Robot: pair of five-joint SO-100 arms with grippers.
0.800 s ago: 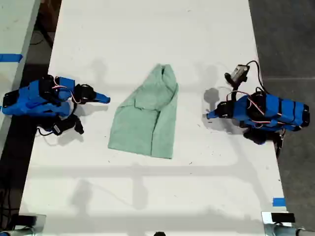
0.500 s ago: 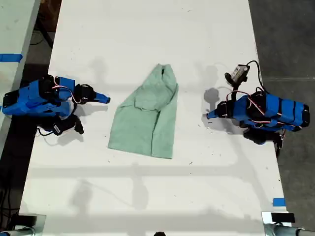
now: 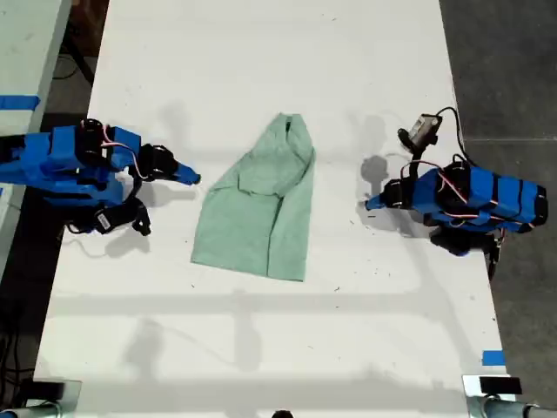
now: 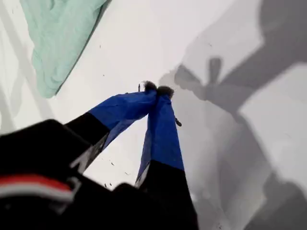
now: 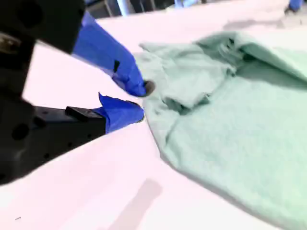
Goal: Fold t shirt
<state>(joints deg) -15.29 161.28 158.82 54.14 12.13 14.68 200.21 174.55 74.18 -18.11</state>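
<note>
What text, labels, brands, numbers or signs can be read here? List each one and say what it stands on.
None can be read.
The t shirt is plain mint green, with no print or tag showing.
The white table carries no writing.
The blue tape piece at the exterior view's lower right is blank.
Both blue arms show no legible markings.

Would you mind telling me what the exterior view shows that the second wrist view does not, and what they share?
Only the exterior view shows both arms, my first gripper shut on bare table, and the whole t shirt outline. Only the second wrist view shows my second gripper with jaws slightly parted, right at the shirt's edge. Both show the wrinkled green shirt lying flat.
</note>
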